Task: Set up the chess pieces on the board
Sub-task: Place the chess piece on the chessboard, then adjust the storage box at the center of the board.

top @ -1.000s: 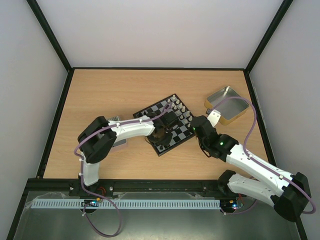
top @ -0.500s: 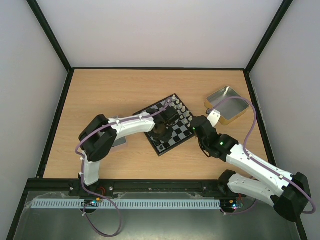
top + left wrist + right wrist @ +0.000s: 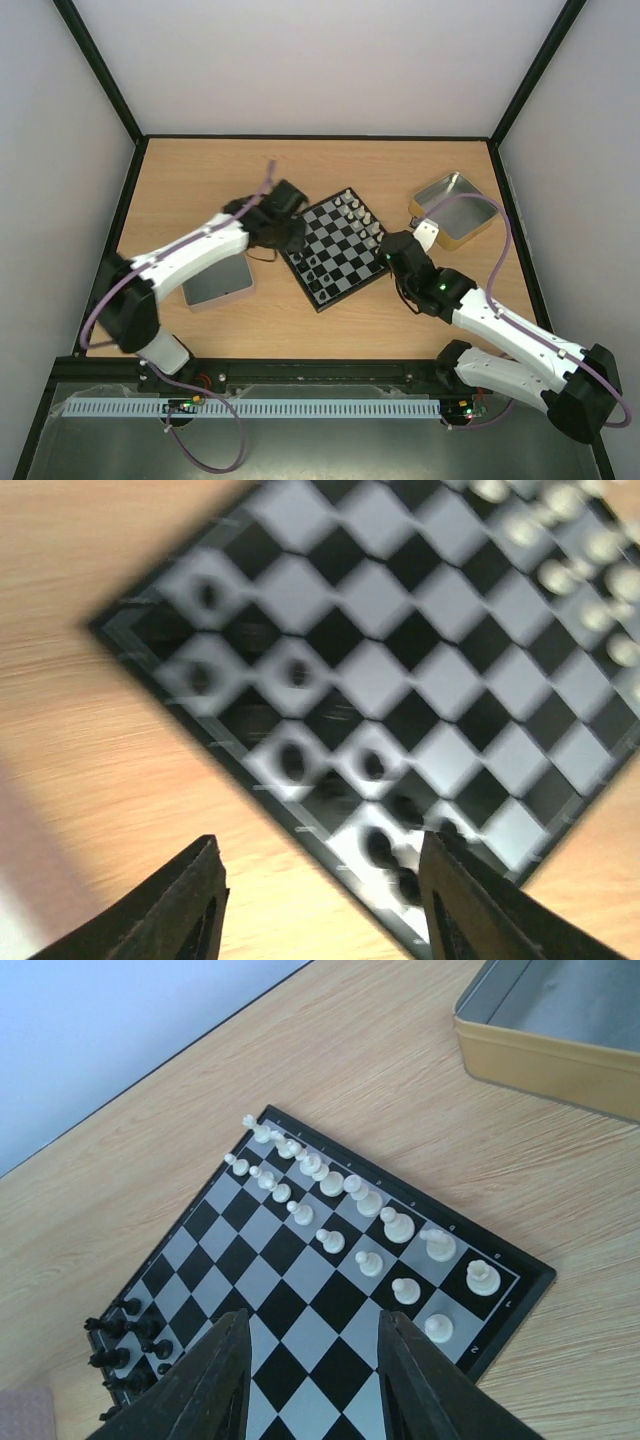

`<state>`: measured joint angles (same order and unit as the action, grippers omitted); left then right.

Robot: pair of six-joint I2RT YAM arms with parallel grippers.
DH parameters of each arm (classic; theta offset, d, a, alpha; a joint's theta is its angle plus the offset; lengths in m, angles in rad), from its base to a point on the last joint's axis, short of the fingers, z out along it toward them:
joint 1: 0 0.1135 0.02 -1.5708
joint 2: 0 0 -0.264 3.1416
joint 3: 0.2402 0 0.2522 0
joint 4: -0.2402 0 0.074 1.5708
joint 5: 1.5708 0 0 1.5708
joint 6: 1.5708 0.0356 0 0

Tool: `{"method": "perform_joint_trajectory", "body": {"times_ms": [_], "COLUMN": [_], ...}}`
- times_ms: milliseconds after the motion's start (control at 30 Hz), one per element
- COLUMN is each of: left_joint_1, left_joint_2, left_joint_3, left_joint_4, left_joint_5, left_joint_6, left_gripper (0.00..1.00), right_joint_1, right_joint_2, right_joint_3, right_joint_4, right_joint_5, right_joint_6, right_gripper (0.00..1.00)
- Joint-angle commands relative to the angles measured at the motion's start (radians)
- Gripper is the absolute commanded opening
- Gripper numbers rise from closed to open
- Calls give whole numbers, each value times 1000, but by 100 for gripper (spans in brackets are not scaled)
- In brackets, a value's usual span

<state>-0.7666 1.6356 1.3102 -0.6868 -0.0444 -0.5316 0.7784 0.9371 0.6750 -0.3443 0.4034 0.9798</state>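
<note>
2 white arms (image 3: 195,252), blk joints (image 3: 128,318), purple cables (image 3: 510,238)

The wooden table (image 3: 200,180) holds the board (image 3: 340,262), gold tin (image 3: 470,236), grey tin (image 3: 218,282).

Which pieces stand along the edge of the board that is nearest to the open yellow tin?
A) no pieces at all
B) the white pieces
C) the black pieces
B: in the right wrist view the white pieces line the edge of the board that faces the tin, while the few black pieces cluster at the opposite side.
</note>
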Motion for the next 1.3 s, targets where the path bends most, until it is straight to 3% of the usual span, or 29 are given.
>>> {"method": "perform_joint_trajectory", "body": {"times_ms": [0, 100, 200, 267, 567, 900, 1267], "left_joint_1": [169, 251, 306, 377, 501, 572, 663], "left_joint_2": [-170, -239, -240, -229, -66, 113, 196], "left_joint_3": [-154, -198, -206, -218, -147, -86, -62], "left_joint_4": [-18, -39, -60, -46, -48, -45, -46], "left_joint_5": [-109, -182, -231, -178, -198, -184, -142], "left_joint_6": [84, 285, 431, 487, 537, 538, 476], "left_gripper": [61, 76, 78, 78, 85, 72, 34], "right_joint_1": [-3, -2, -3, -3, -3, -2, -3], "right_joint_2": [22, 40, 64, 84, 87, 56, 80], "right_joint_3": [-6, 2, 20, 44, 84, 80, 97], "right_joint_4": [41, 56, 62, 53, 6, 8, 22], "right_joint_5": [-18, -37, -56, -76, -135, -124, -115], "right_joint_6": [-5, -12, -20, -31, -66, -53, -55], "right_gripper": [34, 34, 35, 35, 35, 35, 34]}}
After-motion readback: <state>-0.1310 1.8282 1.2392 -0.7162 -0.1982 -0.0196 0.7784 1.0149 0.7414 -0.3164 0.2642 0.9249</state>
